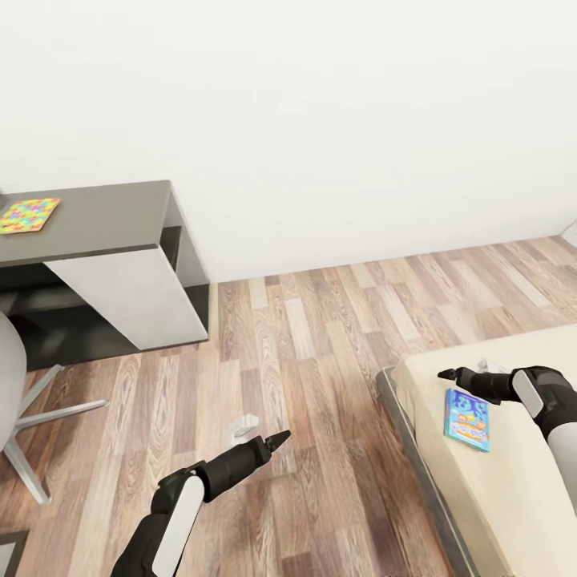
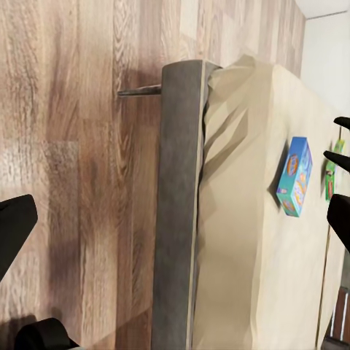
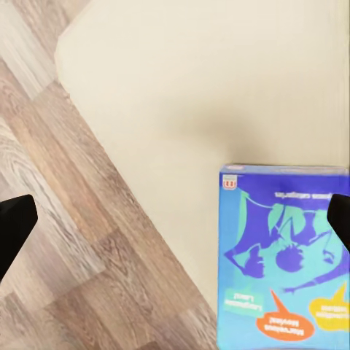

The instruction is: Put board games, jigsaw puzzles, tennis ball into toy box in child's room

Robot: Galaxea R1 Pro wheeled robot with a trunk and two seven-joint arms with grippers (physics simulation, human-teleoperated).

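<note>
The left gripper (image 1: pixel 275 440) hangs low over the floor (image 1: pixel 320 320), empty with its fingers parted, seemingly kept out of the way. Farther right, the right gripper (image 1: pixel 445 374) hovers spread and empty above the blue board game (image 1: pixel 467 418) on the bed (image 1: pixel 497 481), probably lining up a grasp. The left wrist view adds a second, green game (image 2: pixel 330 172) beyond the blue one. Across the room, one jigsaw puzzle (image 1: pixel 29 215) lies on the table (image 1: pixel 104 216).

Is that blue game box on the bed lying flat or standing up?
Lying flat. The blue game box rests face up on the bed, its printed cover facing the right wrist view.
</note>
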